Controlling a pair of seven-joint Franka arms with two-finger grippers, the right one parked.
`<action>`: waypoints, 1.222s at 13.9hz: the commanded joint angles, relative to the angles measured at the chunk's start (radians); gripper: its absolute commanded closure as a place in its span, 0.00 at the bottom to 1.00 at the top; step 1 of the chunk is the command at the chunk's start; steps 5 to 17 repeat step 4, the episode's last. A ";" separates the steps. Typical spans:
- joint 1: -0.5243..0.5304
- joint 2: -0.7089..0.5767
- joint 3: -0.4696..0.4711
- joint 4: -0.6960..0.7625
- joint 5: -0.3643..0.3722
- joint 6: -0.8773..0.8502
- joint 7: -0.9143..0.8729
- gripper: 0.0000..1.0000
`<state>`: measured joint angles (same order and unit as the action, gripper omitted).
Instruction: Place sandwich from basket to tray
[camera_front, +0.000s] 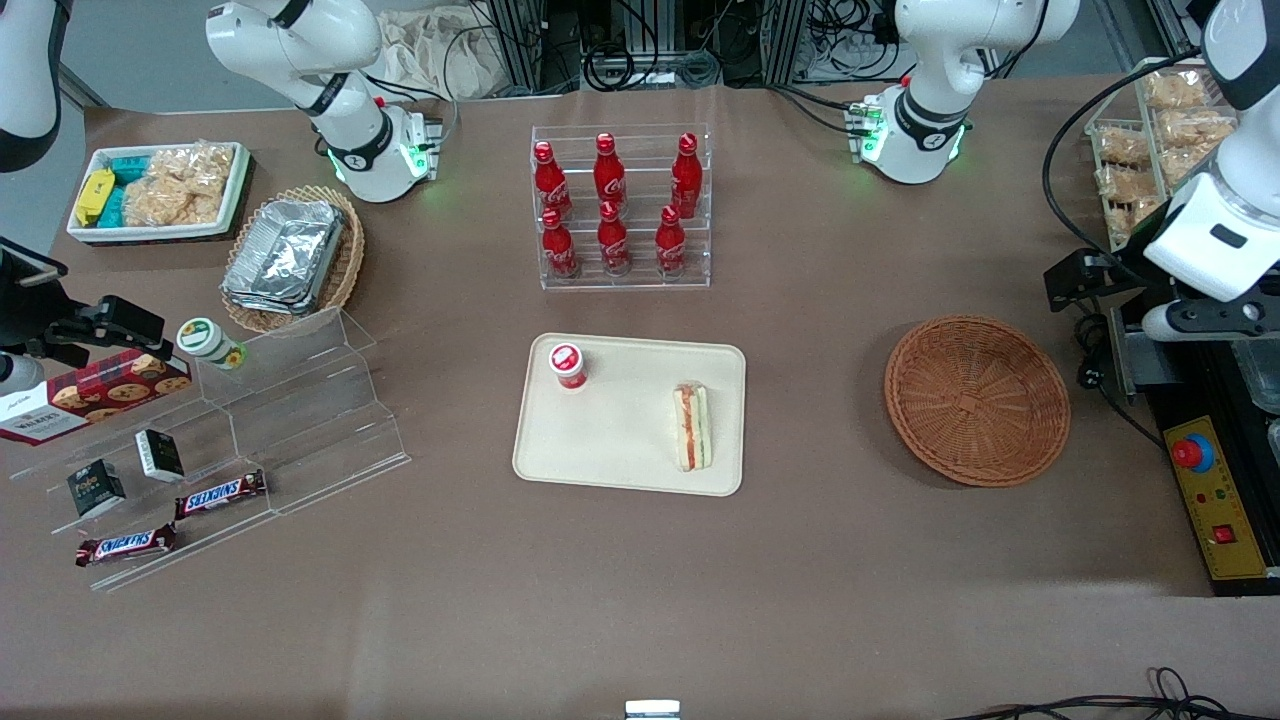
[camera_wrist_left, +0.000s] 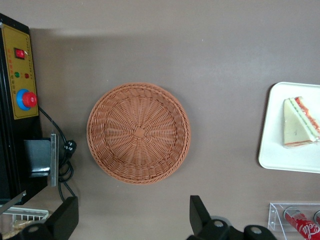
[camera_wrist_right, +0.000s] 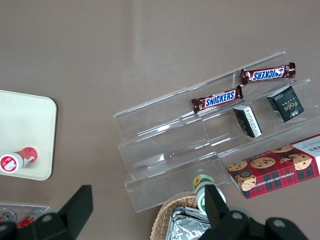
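The sandwich (camera_front: 691, 427) (camera_wrist_left: 299, 122) lies on the beige tray (camera_front: 620, 445) (camera_wrist_left: 280, 150), along the tray edge nearest the basket. The round reddish-brown basket (camera_front: 977, 400) (camera_wrist_left: 138, 133) holds nothing and sits beside the tray, toward the working arm's end of the table. My left gripper (camera_wrist_left: 132, 212) hangs high over the table near the basket's rim, open wide. Nothing is between its black fingers (camera_wrist_left: 197, 210). It is apart from both the basket and the sandwich.
A small red-capped bottle (camera_front: 567, 365) lies on the tray. A clear rack of cola bottles (camera_front: 622, 205) stands farther from the front camera than the tray. A control box with a red button (camera_front: 1205, 500) and cables lies beside the basket. Acrylic shelves with snacks (camera_front: 290, 400) stand toward the parked arm's end.
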<state>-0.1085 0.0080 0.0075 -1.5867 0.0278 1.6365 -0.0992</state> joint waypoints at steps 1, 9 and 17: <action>0.001 -0.011 0.019 0.022 -0.015 -0.006 0.001 0.00; 0.004 -0.011 0.019 0.019 -0.017 -0.007 0.006 0.00; 0.004 -0.011 0.019 0.019 -0.017 -0.007 0.006 0.00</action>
